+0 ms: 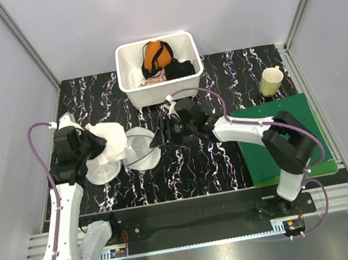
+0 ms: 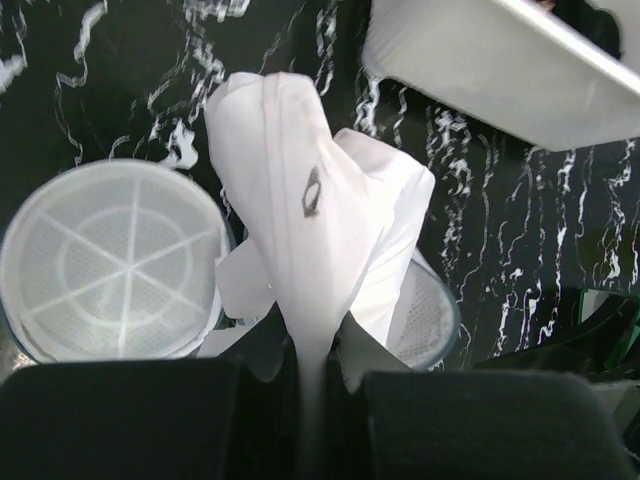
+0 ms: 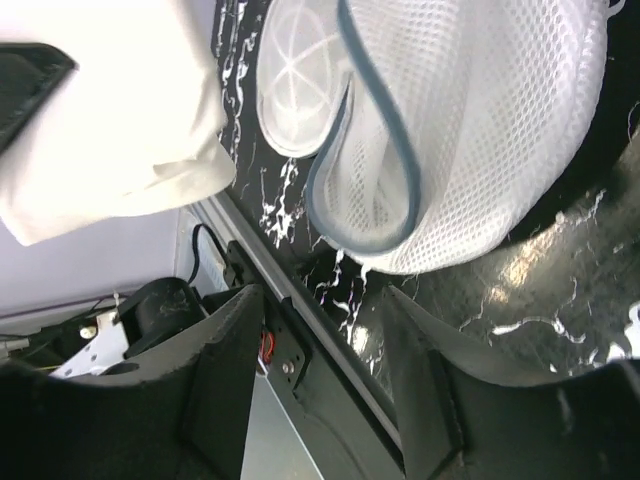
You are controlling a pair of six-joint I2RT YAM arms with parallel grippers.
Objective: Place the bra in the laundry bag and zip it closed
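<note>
At left centre, the left hand (image 1: 90, 145) is pinching the bra (image 1: 112, 139), dangling it over the opened laundry bag (image 1: 139, 150) on the table (image 1: 200, 165). Just right of the bag, the right hand (image 1: 157, 138) is gaping, gripping nothing. Behind them, a white tub (image 1: 162, 92) is holding an orange garment (image 1: 156, 53) and a black garment (image 1: 180, 69). At upper right, a cup (image 1: 270, 80) is standing near a green mat (image 1: 260, 162).

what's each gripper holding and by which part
Left gripper pinches the bra by a bunched fold of fabric. Right gripper is open, holding nothing, near the laundry bag.
</note>
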